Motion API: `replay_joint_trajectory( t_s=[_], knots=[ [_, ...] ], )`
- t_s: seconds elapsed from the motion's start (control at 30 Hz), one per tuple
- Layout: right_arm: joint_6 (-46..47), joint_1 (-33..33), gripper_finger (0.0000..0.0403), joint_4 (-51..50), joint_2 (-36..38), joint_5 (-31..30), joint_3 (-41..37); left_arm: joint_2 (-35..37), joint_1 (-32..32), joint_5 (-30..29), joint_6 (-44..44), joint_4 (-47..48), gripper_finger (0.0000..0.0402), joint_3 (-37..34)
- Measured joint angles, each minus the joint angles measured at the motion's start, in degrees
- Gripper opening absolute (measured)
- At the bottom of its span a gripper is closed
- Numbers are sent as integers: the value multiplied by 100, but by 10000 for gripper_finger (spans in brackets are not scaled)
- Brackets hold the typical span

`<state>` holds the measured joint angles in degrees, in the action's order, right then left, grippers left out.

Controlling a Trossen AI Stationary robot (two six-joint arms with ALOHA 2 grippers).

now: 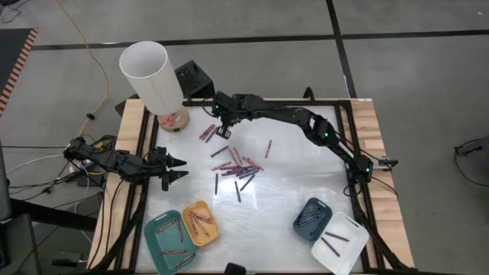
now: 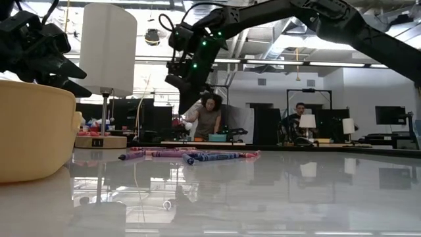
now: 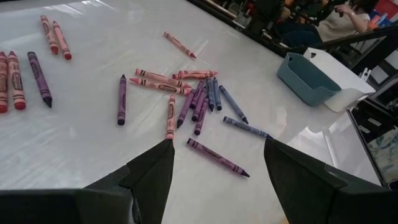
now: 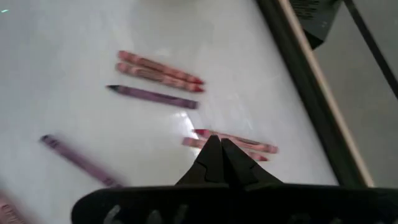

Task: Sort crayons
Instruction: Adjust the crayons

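Many crayons (image 1: 237,164), red, pink, purple and blue, lie flat in a loose heap at the middle of the white table; the low view shows them as a thin row (image 2: 191,155). A smaller group (image 1: 206,134) lies at the far side, left of the middle. My right gripper (image 1: 221,128) hangs shut above that group with nothing between its fingers (image 4: 214,155); two pink crayons (image 4: 239,143) lie on the table beyond the fingertips. My left gripper (image 1: 174,169) waits open at the table's left edge, facing the heap (image 3: 217,142).
A teal tray (image 1: 166,238) and a yellow tray (image 1: 200,223) stand at the near left, a dark-blue tray (image 1: 312,215) and a white tray (image 1: 341,241) at the near right, each with some crayons. A lamp with a white shade (image 1: 151,75) stands at the far left corner.
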<state>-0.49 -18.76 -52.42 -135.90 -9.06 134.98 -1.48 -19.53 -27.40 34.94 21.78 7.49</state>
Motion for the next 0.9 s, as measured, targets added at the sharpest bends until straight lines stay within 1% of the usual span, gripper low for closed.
replay_joint_trajectory(
  t_s=[0.17, 0.43, 0.5, 0.57, 0.63, 0.73, 0.9],
  knots=[
    [-2, 198, 0, -131, 128, 15, 0, 0, 2, 0, 0, -2, 240, 0],
    [0, 488, 0, -1011, 898, -9, 2, 0, 2, -43, 0, -3, 240, 0],
    [1, 590, 0, -1254, 1154, -35, 2, 0, 0, -293, -5, -21, 240, 0],
    [33, 705, 0, -1376, 1430, -183, 2, 0, 0, -574, 18, -24, 240, 0],
    [42, 842, 0, -1555, 1694, -402, 2, 0, 0, -762, 161, -44, 240, 0],
    [46, 1077, 0, -1754, 2078, -783, 2, 0, 0, -1213, 453, -128, 240, 0],
    [135, 1502, 0, -1831, 2597, -1272, 2, 0, 0, -1898, 729, -201, 240, 0]
  ],
)
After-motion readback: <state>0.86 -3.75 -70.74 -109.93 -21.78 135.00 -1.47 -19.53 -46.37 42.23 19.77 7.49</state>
